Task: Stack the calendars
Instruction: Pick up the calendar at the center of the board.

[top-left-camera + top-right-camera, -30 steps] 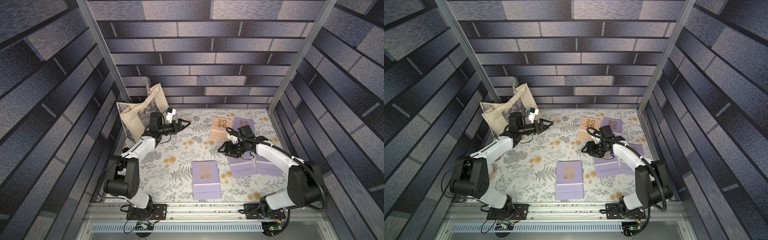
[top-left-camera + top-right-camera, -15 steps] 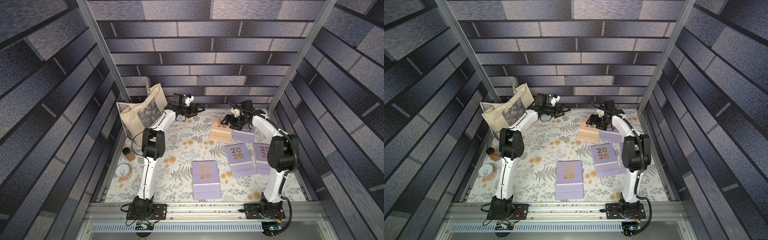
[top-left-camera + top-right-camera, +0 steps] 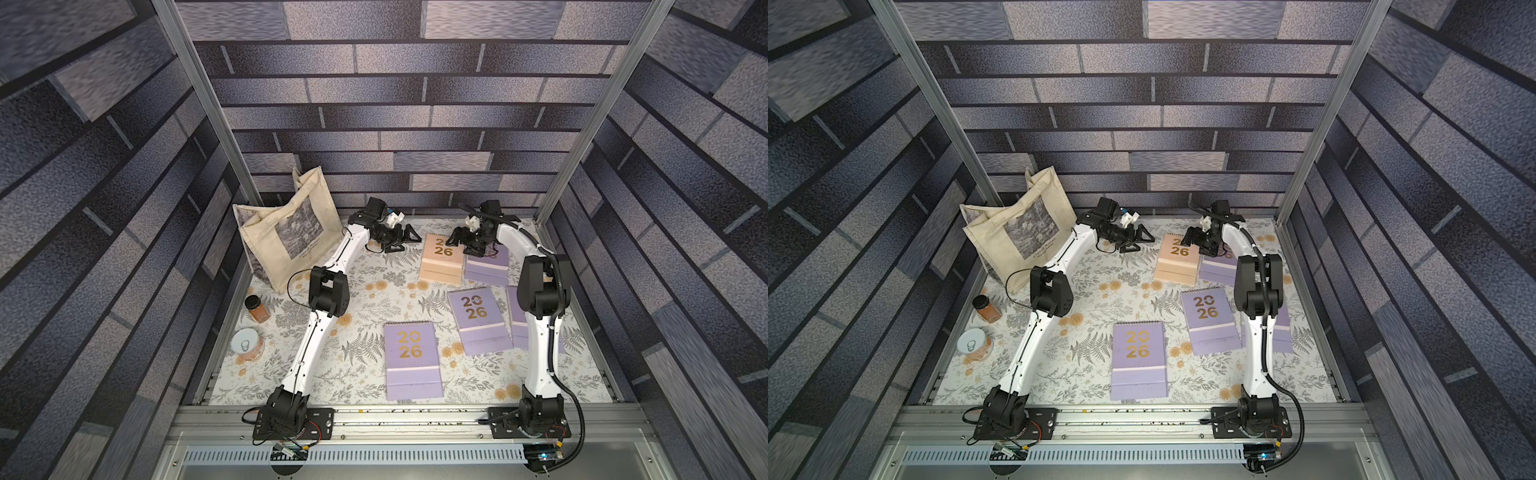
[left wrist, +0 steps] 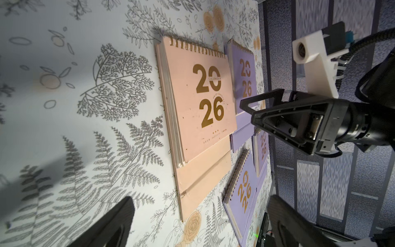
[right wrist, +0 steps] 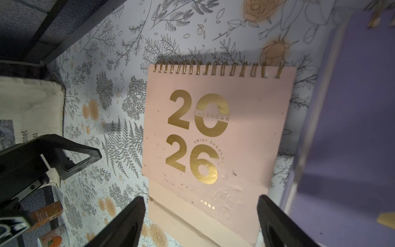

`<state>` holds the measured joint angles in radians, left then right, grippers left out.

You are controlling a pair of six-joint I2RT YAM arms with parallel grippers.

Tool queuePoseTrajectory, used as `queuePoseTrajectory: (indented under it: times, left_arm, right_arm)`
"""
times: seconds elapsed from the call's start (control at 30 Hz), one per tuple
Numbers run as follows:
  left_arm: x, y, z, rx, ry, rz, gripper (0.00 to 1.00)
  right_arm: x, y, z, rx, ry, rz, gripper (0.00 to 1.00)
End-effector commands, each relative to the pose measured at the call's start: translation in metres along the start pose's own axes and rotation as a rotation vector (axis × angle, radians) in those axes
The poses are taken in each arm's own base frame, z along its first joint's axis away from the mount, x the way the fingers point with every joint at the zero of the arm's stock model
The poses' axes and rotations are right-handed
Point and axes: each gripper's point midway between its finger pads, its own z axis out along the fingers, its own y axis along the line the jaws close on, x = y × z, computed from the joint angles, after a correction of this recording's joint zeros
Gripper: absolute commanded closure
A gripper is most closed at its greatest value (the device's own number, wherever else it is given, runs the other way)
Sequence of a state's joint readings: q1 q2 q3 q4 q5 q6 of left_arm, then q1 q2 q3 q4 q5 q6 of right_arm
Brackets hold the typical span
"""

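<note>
The peach calendar [image 3: 442, 259] [image 3: 1177, 257] lies flat on the floral table cover [image 3: 374, 291] near the back wall, its gold "20 26" facing up and its spiral edge toward that wall. The 2 arms reach in on it from either side. The left gripper [image 3: 405, 241] [image 3: 1142, 243] hangs just beside the peach calendar on the left arm's side, with its fingers [image 4: 119, 222] spread wide and nothing between them. The right gripper [image 3: 462, 246] [image 3: 1196, 245] hovers over the peach calendar's opposite edge. Its fingers [image 5: 128, 220] are also well apart and hold nothing; from here I cannot tell if they touch the cover. I can make out 4 lavender calendars, all lying flat. 1 [image 3: 486, 266] lies right against the peach calendar, on the side away from the left gripper. A 2nd [image 3: 478, 324] lies nearer the rail than the peach one. A 3rd [image 3: 515, 322] is just past that and mostly hidden behind the right arm. The 4th [image 3: 411, 361] is alone, well apart from the peach calendar and closest to the rail. A cream tote bag [image 3: 286, 232] stands far out past the left gripper, with a spice jar [image 3: 257, 309] and a tin can [image 3: 247, 345] beyond it toward the rail.
</note>
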<state>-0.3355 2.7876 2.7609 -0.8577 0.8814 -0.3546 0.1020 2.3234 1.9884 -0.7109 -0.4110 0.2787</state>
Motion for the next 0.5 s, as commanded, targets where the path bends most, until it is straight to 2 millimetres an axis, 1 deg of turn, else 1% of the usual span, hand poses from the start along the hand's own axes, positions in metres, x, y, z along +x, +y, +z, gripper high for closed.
queuePoseTrajectory:
  times: [0.0,0.23,0.47]
  left_arm:
    - [0.006,-0.006,0.008,-0.005,0.018,0.04,0.0]
    - [0.008,-0.001,0.023,0.002,0.02,0.027,0.0]
    - [0.003,0.003,0.032,0.008,0.0,0.007,0.0]
  right_arm:
    - [0.0,-0.01,0.003,0.03,0.013,0.002,0.15]
    - [0.004,-0.021,0.008,0.052,0.019,0.004,0.15]
    - [0.007,-0.031,0.017,0.07,0.036,0.006,0.15]
